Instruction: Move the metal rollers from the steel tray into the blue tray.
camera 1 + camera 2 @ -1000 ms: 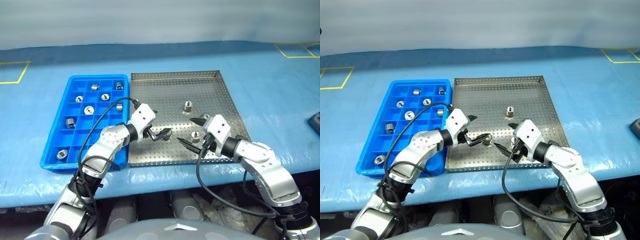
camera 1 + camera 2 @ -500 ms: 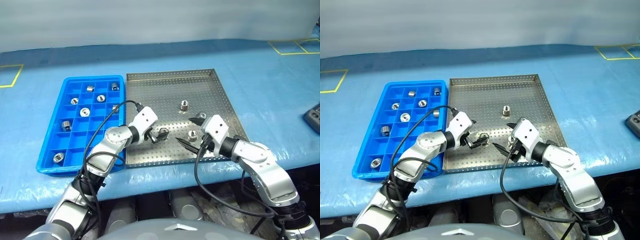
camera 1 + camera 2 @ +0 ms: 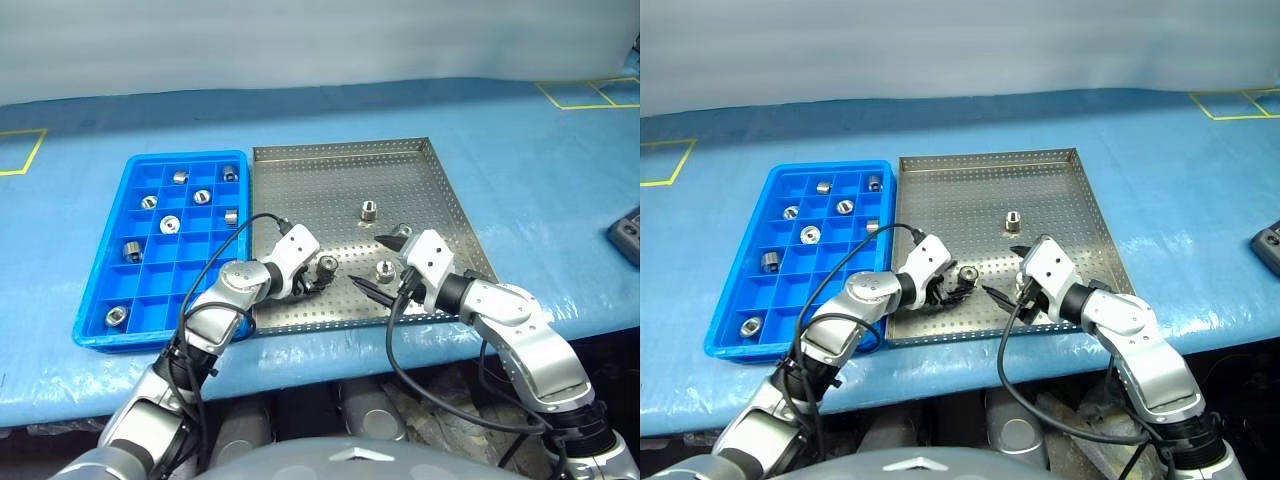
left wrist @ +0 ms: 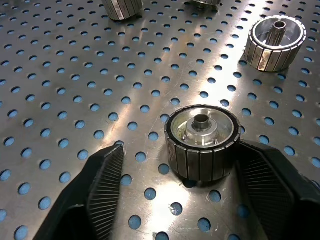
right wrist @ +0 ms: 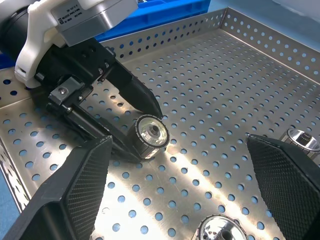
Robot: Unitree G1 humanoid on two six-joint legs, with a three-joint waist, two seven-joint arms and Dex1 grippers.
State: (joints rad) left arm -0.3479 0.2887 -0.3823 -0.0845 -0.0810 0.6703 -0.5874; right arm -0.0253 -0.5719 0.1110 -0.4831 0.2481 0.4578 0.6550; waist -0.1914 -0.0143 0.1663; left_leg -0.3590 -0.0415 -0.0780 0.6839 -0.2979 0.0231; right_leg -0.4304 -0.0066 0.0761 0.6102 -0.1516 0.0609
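Closing around one roller (image 4: 201,143) near the front left of the steel tray (image 3: 330,170), the left gripper (image 3: 318,277) now has a finger on each side of it. One finger (image 4: 267,182) touches the roller's ribbed wall; the other finger (image 4: 102,185) is apart from it, so the grasp is not yet complete. A second ago these jaws were spread wide and stood higher over the tray; they have since come down and narrowed. This means the pick-up of this roller is in hand, with the lift and the carry to the blue tray (image 3: 100,305) left to do. The right gripper (image 3: 378,262) is unchanged: it hangs released and empty over the near right of the steel tray, beside another roller (image 3: 384,268). Two more rollers (image 3: 369,210) lie farther back. The blue tray, just left of the steel tray, already holds several rollers (image 3: 170,224) in separate compartments.
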